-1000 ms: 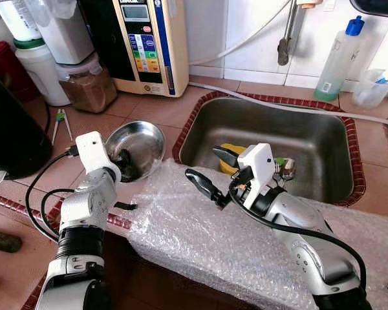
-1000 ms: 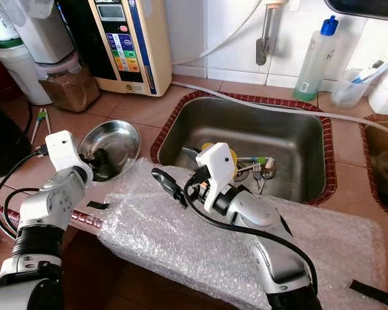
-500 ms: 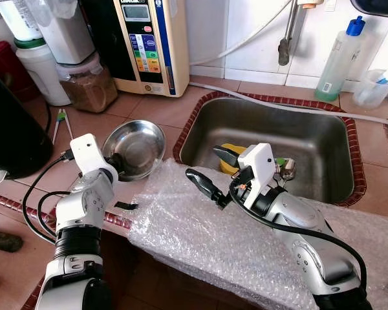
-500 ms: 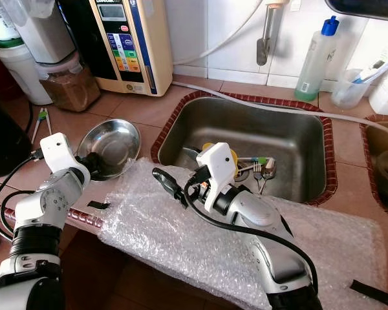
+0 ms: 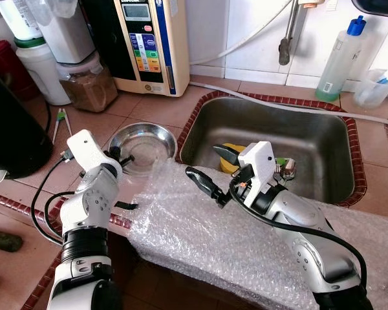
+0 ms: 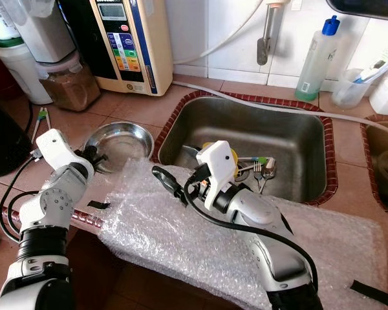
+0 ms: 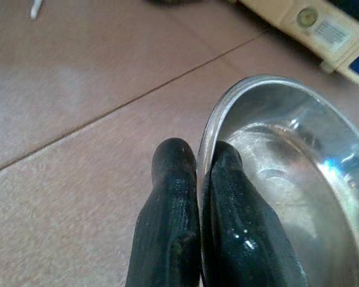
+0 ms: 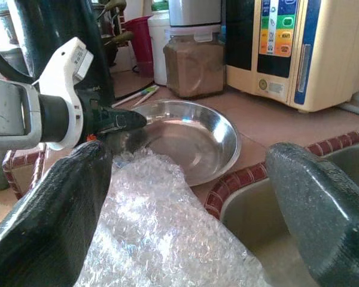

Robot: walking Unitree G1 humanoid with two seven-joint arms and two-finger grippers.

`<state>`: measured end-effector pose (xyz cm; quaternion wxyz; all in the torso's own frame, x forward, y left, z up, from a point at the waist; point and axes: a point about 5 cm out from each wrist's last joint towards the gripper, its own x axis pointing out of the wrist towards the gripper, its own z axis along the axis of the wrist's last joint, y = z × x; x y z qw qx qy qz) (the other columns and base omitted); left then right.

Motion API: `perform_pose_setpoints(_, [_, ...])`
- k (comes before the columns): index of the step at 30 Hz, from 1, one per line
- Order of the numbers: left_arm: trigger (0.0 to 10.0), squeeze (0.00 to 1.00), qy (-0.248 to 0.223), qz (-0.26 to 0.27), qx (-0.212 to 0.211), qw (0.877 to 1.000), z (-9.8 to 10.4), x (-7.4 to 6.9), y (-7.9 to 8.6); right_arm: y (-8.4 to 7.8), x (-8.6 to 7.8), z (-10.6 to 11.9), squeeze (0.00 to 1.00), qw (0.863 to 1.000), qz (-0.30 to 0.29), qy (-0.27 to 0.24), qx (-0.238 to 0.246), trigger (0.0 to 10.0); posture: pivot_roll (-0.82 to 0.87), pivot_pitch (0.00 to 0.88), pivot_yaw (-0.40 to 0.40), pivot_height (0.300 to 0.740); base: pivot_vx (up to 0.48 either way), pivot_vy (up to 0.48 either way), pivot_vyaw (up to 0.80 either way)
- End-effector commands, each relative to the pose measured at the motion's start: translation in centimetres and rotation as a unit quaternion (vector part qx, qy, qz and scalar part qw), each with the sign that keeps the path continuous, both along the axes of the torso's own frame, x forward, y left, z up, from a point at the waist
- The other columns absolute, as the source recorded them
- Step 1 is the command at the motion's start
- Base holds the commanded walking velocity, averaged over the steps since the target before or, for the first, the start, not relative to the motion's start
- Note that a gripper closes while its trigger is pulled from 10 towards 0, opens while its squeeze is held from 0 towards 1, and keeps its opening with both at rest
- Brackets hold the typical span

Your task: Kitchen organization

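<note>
Stainless steel round bowl (image 5: 141, 143) flat on terracotta tiled counter (image 5: 158, 103), left of centre, beside rectangular steel sink (image 5: 323, 139). Left gripper (image 7: 198, 173) pinched tight on bowl's near rim. Right gripper (image 5: 212, 169) spread wide, holding nothing, mid-frame over clear bubble wrap sheet (image 5: 200, 232).

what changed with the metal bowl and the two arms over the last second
The left gripper, still pinching the rim of the steel bowl, has lowered it: a second ago it was tipped up on edge, now it lies almost flat on the tiled counter beside the sink. The right gripper has stayed open above the bubble wrap. The cutlery in the sink has not moved.
</note>
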<state>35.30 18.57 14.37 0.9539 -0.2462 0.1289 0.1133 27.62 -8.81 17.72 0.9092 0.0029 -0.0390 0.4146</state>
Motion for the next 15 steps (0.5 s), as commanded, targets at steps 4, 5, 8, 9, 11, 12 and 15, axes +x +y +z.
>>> perform_pose_setpoints(4, [0.0, 0.00, -0.019, 0.010, 0.040, 0.999, -0.2, -0.4, 0.9, -0.1, 0.1, 0.0, 0.00, 1.000, 0.002, 0.000, 0.000, 10.0, -0.15, 0.070, 0.113, 0.740, 0.000, 0.000, 0.00])
perform_pose_setpoints(5, [0.0, 0.00, -0.033, 0.010, 0.049, 0.998, 0.1, -0.4, 1.0, -0.1, 0.1, 0.0, 0.00, 1.000, 0.002, 0.000, 0.001, 10.0, -0.15, 0.070, 0.113, 0.740, 0.000, 0.000, 0.00])
perform_pose_setpoints(8, [0.0, 0.00, -0.081, 0.005, 0.054, 0.995, 1.2, -0.1, 0.8, -0.1, 0.1, 0.0, 0.00, 1.000, 0.009, 0.007, 0.005, 10.0, -0.15, 0.070, 0.112, 0.740, 0.000, 0.000, 0.00])
perform_pose_setpoints(9, [0.0, 0.00, -0.113, -0.001, 0.063, 0.992, 2.0, 0.0, 0.7, -0.1, 0.0, 0.0, 0.00, 1.000, 0.016, 0.009, 0.003, 10.0, -0.15, 0.069, 0.113, 0.740, 0.000, 0.000, 0.00])
perform_pose_setpoints(11, [0.0, 0.00, -0.149, -0.008, 0.060, 0.987, 2.9, 0.2, 0.4, -0.2, 0.0, 0.1, 0.00, 1.000, 0.020, 0.011, 0.004, 10.0, -0.15, 0.069, 0.113, 0.740, 0.000, 0.000, 0.00])
perform_pose_setpoints(12, [0.0, 0.00, -0.158, -0.011, 0.064, 0.985, 3.1, 0.2, 0.3, -0.3, 0.0, 0.1, 0.00, 1.000, 0.018, 0.010, 0.005, 10.0, -0.15, 0.069, 0.113, 0.740, 0.000, 0.000, 0.00])
perform_pose_setpoints(15, [0.0, 0.00, -0.194, -0.023, 0.059, 0.979, 4.1, 0.4, -0.1, -0.8, 0.6, 0.4, 0.00, 1.000, 0.000, 0.005, 0.012, 10.0, -0.16, 0.063, 0.115, 0.740, 0.000, 0.000, 0.00])
